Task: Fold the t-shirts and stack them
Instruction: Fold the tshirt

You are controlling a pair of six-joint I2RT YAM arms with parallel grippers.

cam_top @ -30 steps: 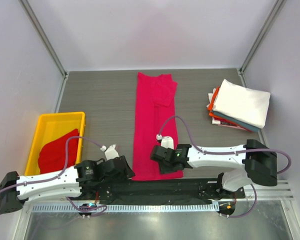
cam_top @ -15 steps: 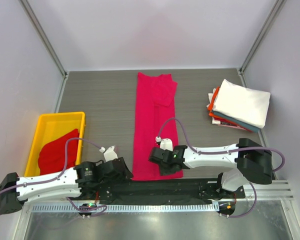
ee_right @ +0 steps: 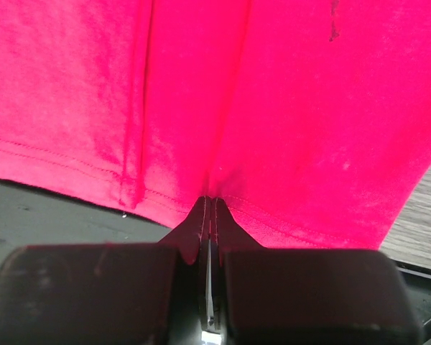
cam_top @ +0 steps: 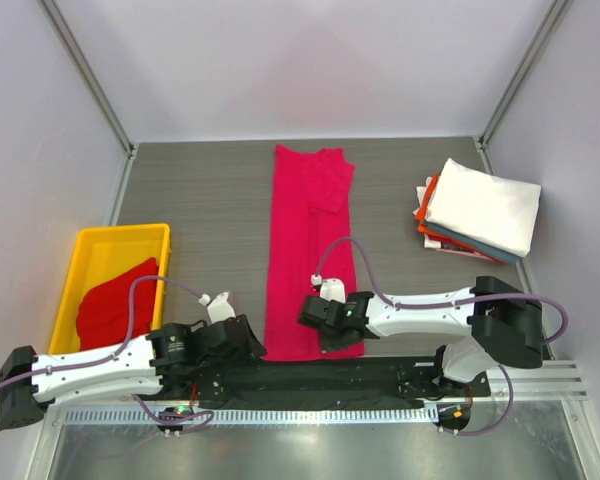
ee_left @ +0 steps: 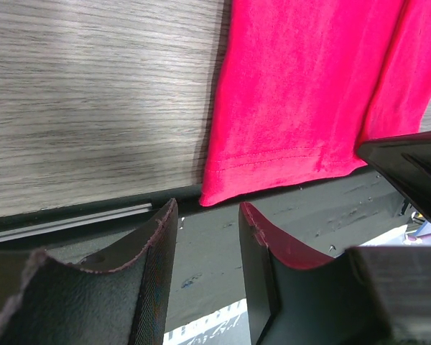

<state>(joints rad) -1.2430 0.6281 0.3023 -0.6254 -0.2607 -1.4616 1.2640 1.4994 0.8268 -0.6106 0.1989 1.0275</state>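
Note:
A magenta-pink t-shirt lies folded into a long strip down the middle of the table. My right gripper sits at its near hem, on the right part. In the right wrist view the jaws are pressed together and the hem of the magenta t-shirt puckers into their tips. My left gripper stands open just short of the shirt's near-left corner, nothing between its fingers. A darker red t-shirt lies crumpled in the tray.
The yellow tray stands at the left. At the right a folded stack has a white shirt on top, with orange and light blue edges showing below. A black mounting strip runs along the near edge.
The right gripper's jaws have closed on the magenta shirt's near hem. The left gripper has barely moved, staying beside the near-left corner.

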